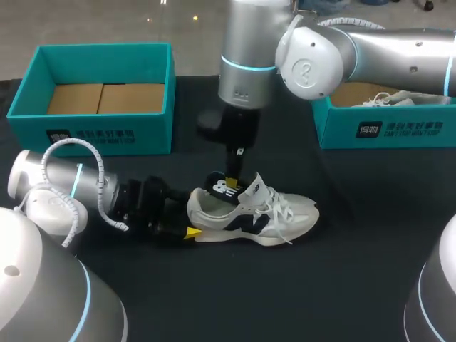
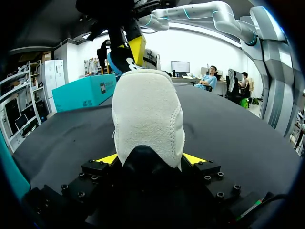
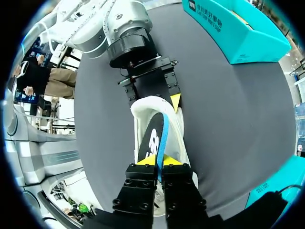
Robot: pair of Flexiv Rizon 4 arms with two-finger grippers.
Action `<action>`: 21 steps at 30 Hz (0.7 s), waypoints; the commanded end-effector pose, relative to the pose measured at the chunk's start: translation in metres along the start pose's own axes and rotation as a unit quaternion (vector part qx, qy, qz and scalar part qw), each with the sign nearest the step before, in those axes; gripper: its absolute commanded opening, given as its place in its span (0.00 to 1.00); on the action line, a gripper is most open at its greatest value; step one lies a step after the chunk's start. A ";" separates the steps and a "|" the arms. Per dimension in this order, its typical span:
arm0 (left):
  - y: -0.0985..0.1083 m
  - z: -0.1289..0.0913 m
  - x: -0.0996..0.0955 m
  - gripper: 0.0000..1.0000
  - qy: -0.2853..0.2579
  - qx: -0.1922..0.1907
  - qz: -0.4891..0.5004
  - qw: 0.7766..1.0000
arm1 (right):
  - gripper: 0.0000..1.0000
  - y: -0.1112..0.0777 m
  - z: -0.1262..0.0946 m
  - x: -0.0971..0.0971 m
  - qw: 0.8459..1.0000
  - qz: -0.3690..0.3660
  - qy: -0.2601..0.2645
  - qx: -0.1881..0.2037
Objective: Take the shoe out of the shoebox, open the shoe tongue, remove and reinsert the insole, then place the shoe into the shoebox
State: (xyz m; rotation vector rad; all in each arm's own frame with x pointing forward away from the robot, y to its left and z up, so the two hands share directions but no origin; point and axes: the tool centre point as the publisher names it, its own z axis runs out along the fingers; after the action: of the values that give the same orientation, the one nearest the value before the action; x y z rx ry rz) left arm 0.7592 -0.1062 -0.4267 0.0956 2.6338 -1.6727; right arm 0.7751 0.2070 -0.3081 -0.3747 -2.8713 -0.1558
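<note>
**Shoe [image 1: 253,214] upright on the surface [image 1: 342,285], insole [image 1: 222,187] partly out**

Much of the grasp is hidden from you. From above, only one yellow tip of the left hand [image 2: 150,160] shows at the heel. The other sits behind the shoe. From that wrist, both tips press the heel from either side, so this hand is clamped on the shoe, but the heel blocks the toe from sight. The insole's lower end is down inside the shoe and you cannot see how deep it goes. Its upper end is nipped edge-on between the nearly closed fingers of the right hand [image 3: 159,161], which comes straight down over the shoe's opening.

The shoe stands on its sole near the middle of the surface, with its heel to the left and its toe to the right. A teal shoebox [image 1: 92,121] sits far left, its brown floor showing. A second box [image 1: 385,128] sits far right, half covered by the right arm and cut off at the edge. A second shoe [image 1: 388,100] inside it is only partly visible.

Count: two boxes, two shoes, one insole, two hands.
</note>
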 end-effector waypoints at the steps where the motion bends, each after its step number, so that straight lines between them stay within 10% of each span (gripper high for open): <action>1: 0.005 0.005 -0.002 0.00 0.000 -0.002 0.000 1.000 | 0.00 0.001 -0.016 -0.002 1.000 -0.008 -0.016 -0.014; 21: 0.005 0.005 -0.002 0.00 0.000 -0.002 0.000 1.000 | 0.00 0.066 -0.001 -0.028 0.993 -0.071 0.002 -0.098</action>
State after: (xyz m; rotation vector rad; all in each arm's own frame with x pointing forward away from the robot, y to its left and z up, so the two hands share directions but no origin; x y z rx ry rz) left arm 0.7599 -0.1063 -0.4268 0.0951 2.6330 -1.6731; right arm 0.8168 0.2605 -0.3177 -0.1978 -2.8759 -0.4696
